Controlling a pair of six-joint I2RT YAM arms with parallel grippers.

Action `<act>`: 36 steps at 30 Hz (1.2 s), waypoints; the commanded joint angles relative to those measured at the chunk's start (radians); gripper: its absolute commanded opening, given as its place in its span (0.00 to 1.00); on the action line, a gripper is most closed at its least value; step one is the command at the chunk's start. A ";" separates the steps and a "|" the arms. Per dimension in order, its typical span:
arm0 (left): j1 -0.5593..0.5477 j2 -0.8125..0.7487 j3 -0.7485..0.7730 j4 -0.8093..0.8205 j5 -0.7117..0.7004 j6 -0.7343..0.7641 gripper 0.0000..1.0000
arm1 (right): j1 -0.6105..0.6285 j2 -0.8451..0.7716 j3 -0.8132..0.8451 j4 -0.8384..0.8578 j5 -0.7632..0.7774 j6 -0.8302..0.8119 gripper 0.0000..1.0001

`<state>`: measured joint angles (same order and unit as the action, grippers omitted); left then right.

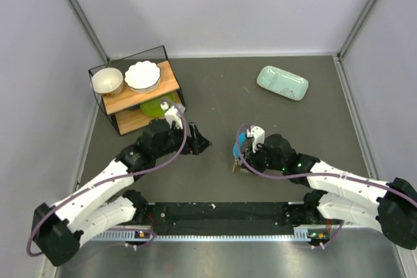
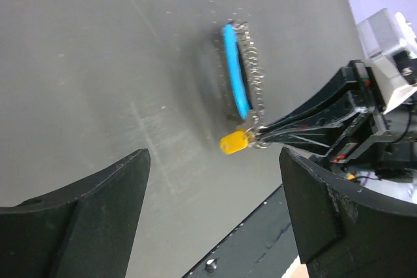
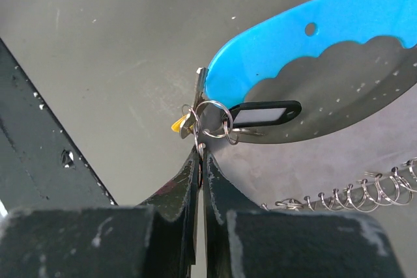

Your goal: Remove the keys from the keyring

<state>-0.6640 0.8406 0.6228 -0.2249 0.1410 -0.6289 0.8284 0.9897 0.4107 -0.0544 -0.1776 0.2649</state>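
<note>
**Key bunch in the right pincer, over a grey surface**

Item one: we list the right pincer (image 3: 199, 153). Its two matte black fingers are pressed together on a cluster of small silvery split rings (image 3: 212, 120).

From that cluster hang the keys (image 2: 236, 76) and their fittings:
- a long, smooth, bright blue plastic key cover (image 3: 260, 69) with a scalloped inner edge and one round hole
- a black plastic tag with a white insert (image 3: 264, 114)
- a small yellow tab (image 3: 177, 124)
- a sliver of silvery metal at the blue cover's narrow end

Item two: the keyring (image 3: 352, 193) is a thin silvery coil of wire, spring-like, lying just beside the blue cover. We cannot tell whether the bunch touches the surface.

Item three: the left pincer (image 2: 214, 161) has its black fingers spread wide and holds nothing. It faces the bunch from nearby.

Item four: the surface (image 1: 221, 96) is dull dark grey and lightly scuffed, enclosed by pale walls (image 1: 215, 4).
- At far left stands a black wire rack with wooden shelves (image 1: 124, 101), holding two pale bowls (image 1: 142, 75) and a green plate (image 1: 155, 107).
- At far right lies a pale green rectangular tray (image 1: 282, 83).
</note>
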 commanded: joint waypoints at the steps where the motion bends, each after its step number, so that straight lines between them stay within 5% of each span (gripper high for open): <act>1: -0.002 0.124 0.011 0.254 0.178 0.014 0.86 | 0.009 -0.020 -0.021 0.131 -0.086 0.016 0.00; 22: -0.008 0.782 0.299 0.406 0.531 0.008 0.66 | 0.029 -0.042 -0.069 0.177 -0.103 -0.001 0.00; 36: -0.048 0.936 0.318 0.495 0.603 -0.009 0.55 | 0.029 -0.039 -0.079 0.180 -0.085 0.003 0.00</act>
<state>-0.7025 1.7279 0.9020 0.1665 0.6781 -0.6270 0.8425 0.9695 0.3252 0.0685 -0.2699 0.2710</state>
